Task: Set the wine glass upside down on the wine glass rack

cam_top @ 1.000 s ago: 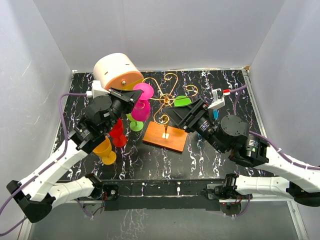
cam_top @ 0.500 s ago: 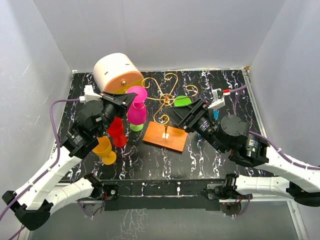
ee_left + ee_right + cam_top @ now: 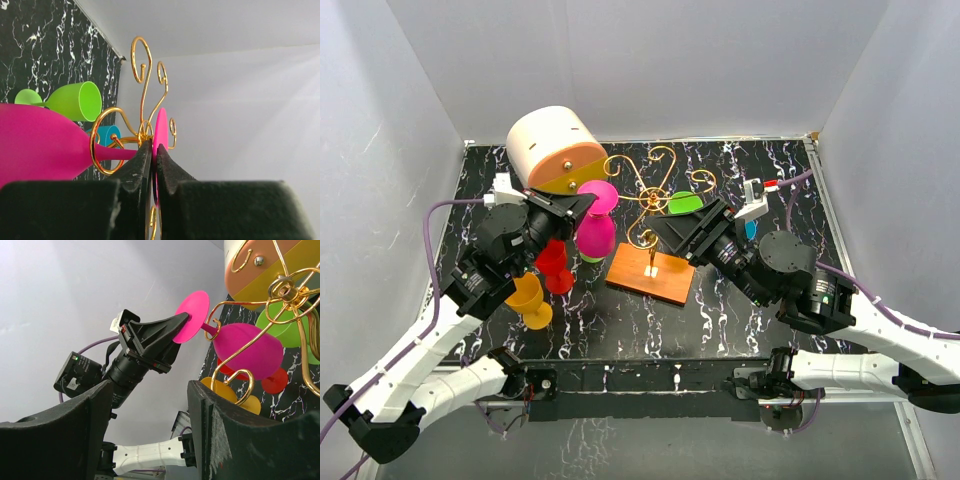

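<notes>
Hanging step: the left gripper (image 3: 154,150), clamped on the foot of the magenta wine glass (image 3: 40,150), holds the stem apparently within a curl of the wine glass rack (image 3: 645,275); the next move calls for seating the foot, then release, while the right gripper (image 3: 149,390) stands with jaws apart.

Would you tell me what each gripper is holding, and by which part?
The left gripper pinches the pink wine glass by its round foot; the right gripper is open, holding nothing.

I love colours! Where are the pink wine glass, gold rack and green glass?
pink wine glass (image 3: 594,233): top view, its bowl.
wine glass rack (image 3: 665,282): top view, its orange base.
green glass (image 3: 70,102): left wrist view, its bowl.
</notes>
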Action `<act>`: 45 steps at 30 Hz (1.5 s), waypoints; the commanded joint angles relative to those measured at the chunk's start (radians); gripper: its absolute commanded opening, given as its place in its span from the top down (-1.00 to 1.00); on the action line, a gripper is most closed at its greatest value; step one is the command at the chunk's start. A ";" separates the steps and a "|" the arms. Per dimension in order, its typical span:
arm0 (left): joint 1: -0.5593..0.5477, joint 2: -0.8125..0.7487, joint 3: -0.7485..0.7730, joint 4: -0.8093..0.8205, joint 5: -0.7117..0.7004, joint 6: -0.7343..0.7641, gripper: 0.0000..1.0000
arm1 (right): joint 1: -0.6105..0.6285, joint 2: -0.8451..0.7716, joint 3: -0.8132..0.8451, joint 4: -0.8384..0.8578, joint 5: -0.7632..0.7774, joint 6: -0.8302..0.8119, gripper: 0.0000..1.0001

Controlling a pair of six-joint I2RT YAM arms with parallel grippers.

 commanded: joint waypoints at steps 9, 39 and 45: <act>0.007 0.030 0.012 -0.017 0.099 0.042 1.00 | 0.004 -0.015 -0.002 0.031 0.014 0.008 -0.19; 0.007 -0.003 0.117 -0.317 0.155 0.169 -0.02 | 0.005 -0.044 -0.008 0.009 0.041 -0.015 -0.20; 0.007 -0.019 0.155 -0.363 0.173 0.284 -0.33 | 0.005 -0.065 0.033 -0.061 0.063 -0.069 -0.23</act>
